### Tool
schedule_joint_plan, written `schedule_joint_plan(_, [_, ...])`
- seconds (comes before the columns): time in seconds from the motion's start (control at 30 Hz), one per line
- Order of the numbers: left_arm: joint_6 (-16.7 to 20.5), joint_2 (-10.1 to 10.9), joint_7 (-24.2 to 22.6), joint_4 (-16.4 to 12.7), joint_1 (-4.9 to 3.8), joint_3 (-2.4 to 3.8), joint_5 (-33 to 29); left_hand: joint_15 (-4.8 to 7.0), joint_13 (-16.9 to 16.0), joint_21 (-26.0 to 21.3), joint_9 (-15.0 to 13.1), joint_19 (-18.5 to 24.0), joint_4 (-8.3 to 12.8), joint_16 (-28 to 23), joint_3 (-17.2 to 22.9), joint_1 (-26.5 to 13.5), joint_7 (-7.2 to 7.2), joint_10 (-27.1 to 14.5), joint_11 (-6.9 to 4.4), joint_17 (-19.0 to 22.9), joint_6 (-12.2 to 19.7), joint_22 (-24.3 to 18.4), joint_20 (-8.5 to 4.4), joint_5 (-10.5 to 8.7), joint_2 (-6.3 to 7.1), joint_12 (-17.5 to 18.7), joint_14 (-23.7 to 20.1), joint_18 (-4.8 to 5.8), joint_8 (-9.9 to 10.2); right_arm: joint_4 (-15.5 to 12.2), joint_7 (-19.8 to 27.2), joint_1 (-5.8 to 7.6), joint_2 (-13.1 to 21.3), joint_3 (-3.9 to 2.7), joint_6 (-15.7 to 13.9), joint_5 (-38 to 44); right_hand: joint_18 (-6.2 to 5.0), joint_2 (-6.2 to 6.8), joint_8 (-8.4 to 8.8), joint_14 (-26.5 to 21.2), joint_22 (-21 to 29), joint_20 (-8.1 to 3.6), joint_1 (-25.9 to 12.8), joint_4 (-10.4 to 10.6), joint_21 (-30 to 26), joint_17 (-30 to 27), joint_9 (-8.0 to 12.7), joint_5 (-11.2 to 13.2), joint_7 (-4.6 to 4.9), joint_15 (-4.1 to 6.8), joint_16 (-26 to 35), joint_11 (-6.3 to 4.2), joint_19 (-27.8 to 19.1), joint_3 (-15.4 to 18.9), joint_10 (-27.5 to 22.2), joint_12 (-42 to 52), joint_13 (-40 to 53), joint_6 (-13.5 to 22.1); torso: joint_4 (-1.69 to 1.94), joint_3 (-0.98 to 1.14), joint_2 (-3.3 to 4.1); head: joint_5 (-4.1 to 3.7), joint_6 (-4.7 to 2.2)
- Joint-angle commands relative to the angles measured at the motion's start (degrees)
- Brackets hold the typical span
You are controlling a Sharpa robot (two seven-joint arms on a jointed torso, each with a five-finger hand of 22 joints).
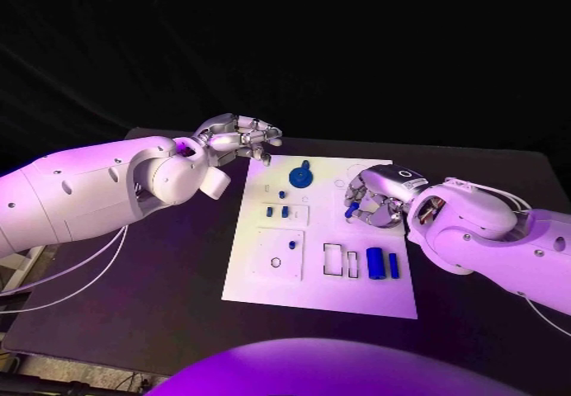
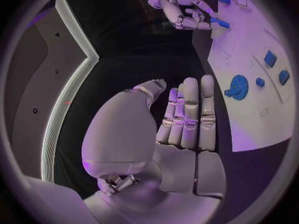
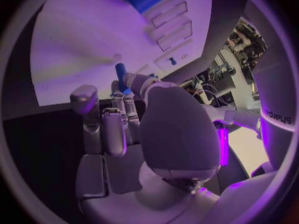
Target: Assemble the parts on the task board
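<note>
The white task board [image 1: 268, 285] lies in the middle of the black table. My right hand [image 1: 379, 198] hovers over the board's right side and pinches a small blue peg [image 1: 352, 211] [image 3: 121, 77] between thumb and fingers. That hand [image 2: 187, 12] and its peg [image 2: 219, 21] also show in the left wrist view. My left hand [image 1: 238, 136] [image 2: 187, 119] hangs by the board's far left corner, fingers side by side, holding nothing. A blue gear [image 1: 300, 176] [image 2: 238, 87] sits on the board close to it.
Two small blue blocks [image 1: 277, 212] stand in a frame left of centre. A blue cylinder [image 1: 376, 262] and a thinner blue bar [image 1: 394, 264] lie at the near right, beside two empty rectangular slots [image 1: 342, 261]. A small ring [image 1: 276, 262] lies near the left edge.
</note>
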State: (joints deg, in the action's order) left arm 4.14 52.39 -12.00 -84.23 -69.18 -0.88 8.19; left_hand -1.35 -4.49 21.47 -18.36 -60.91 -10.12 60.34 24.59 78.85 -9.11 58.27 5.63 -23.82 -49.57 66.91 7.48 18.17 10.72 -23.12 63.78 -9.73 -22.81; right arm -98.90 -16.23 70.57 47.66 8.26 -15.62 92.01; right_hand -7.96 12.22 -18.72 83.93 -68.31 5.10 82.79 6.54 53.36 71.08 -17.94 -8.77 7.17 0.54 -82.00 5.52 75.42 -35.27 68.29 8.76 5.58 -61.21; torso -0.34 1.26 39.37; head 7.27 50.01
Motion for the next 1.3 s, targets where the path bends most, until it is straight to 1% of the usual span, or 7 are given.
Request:
schedule_joint_plan(0.03, [-1.03,-0.32,-0.25,0.18,-0.03,0.03,-0.02,-0.44,0.04,-0.23,-0.07,-0.06,0.14,-0.37,0.03,-0.29,0.01,0.12,0.24,0.03,0.14,-0.06,0.37,0.34,-0.28,0.33,-0.03,-0.58,0.38,-1.86,-0.10,0.70,0.43,-0.30,-1.55,0.48,0.46,0.05,-0.42,2.39,-0.08,-0.35,-0.58,-0.40,0.20,0.02,-1.76,0.17,-0.07,0.34,-0.36,-2.05,0.10,0.01,2.54,-0.03,0.42,-0.14,0.01,0.16,-0.05,0.99,-0.01])
schedule_joint_plan(0.17, [-1.20,-0.53,-0.27,0.37,-0.02,0.03,-0.02,-0.44,0.04,-0.23,-0.07,-0.06,0.14,-0.37,0.03,-0.29,0.01,0.12,0.24,0.03,0.14,-0.06,0.37,0.34,-0.28,0.33,-0.03,-0.58,0.38,-4.03,-0.16,1.24,0.39,-0.58,-1.58,0.16,0.48,0.10,-0.44,2.39,-0.13,-0.35,-0.66,-0.43,0.27,0.02,-1.82,0.21,-0.08,0.34,-0.36,-2.05,0.12,0.02,2.53,-0.07,0.43,-0.11,0.16,0.06,-0.05,1.11,-0.01])
schedule_joint_plan(0.27, [-1.30,-0.64,-0.33,0.52,-0.02,0.03,-0.03,-0.44,0.04,-0.23,-0.07,-0.06,0.14,-0.37,0.03,-0.29,0.01,0.12,0.24,0.03,0.14,-0.06,0.37,0.34,-0.28,0.33,-0.03,-0.58,0.38,-5.20,0.09,1.31,-0.68,-0.67,-1.43,-0.38,0.46,0.15,-0.45,2.38,-0.08,-0.35,-0.74,-0.47,0.16,-0.01,-1.88,0.23,-0.08,0.34,-0.35,-2.04,0.08,0.02,2.49,-0.13,0.44,-0.04,0.06,0.12,-0.07,1.46,-0.01])
schedule_joint_plan(0.43, [-1.45,-1.07,-0.41,0.97,-0.01,0.03,-0.05,-0.44,0.04,-0.23,-0.07,-0.06,0.14,-0.37,0.03,-0.29,0.01,0.12,0.24,0.03,0.14,-0.06,0.37,0.34,-0.28,0.33,-0.03,-0.58,0.38,-6.09,0.80,0.45,-3.91,-0.69,-0.85,0.02,0.45,0.14,-0.42,2.36,-0.08,-0.35,-0.90,-0.59,0.08,-0.12,-2.01,0.18,-0.06,0.32,-0.31,-2.01,0.04,-0.10,2.35,-0.32,0.47,0.21,-0.03,0.20,-0.13,1.80,-0.01])
schedule_joint_plan(0.67, [-1.78,-1.98,-0.41,1.28,0.00,0.02,-0.06,-0.45,0.04,-0.25,-0.11,-0.05,0.18,-0.37,0.04,-0.28,0.01,0.13,0.24,0.03,0.12,-0.08,0.37,0.32,-0.34,0.36,-0.06,-0.58,0.41,-5.12,2.17,-2.00,-9.20,-0.45,-0.11,0.44,0.40,0.10,-0.38,2.30,0.04,-0.35,-1.06,-0.78,-0.23,-0.36,-2.17,0.12,0.00,0.28,-0.20,-1.94,-0.10,-0.27,2.20,-0.53,0.50,0.51,0.30,-0.03,0.01,2.48,-0.01])
schedule_joint_plan(0.83, [-1.92,-2.34,-0.32,1.34,0.00,0.02,-0.06,-0.45,0.04,-0.25,-0.11,-0.05,0.18,-0.37,0.04,-0.28,0.01,0.13,0.24,0.03,0.12,-0.08,0.37,0.32,-0.34,0.36,-0.06,-0.58,0.41,-3.94,2.87,-3.86,-11.53,-0.20,0.16,0.68,0.40,0.11,-0.35,2.29,0.05,-0.32,-1.23,-0.91,-0.31,-0.41,-2.28,-0.01,0.05,0.25,-0.18,-1.89,-0.15,-0.35,2.11,-0.67,0.54,0.72,0.15,0.01,0.03,3.03,-0.01])
schedule_joint_plan(1.3, [-2.03,-2.32,-0.15,1.16,-0.01,0.01,-0.06,-0.46,0.03,-0.26,-0.16,-0.03,0.18,-0.38,0.01,-0.33,0.00,0.14,0.26,0.02,0.08,-0.10,0.38,0.29,-0.39,0.38,-0.10,-0.58,0.42,-0.95,3.37,-5.99,-13.80,0.49,1.61,2.06,0.41,0.14,-0.34,2.28,-0.01,-0.29,-1.35,-1.14,-0.30,-0.41,-2.42,-0.18,0.10,0.23,-0.18,-1.85,-0.15,-0.46,2.04,-0.81,0.59,0.92,0.12,0.11,0.05,3.65,-0.01])
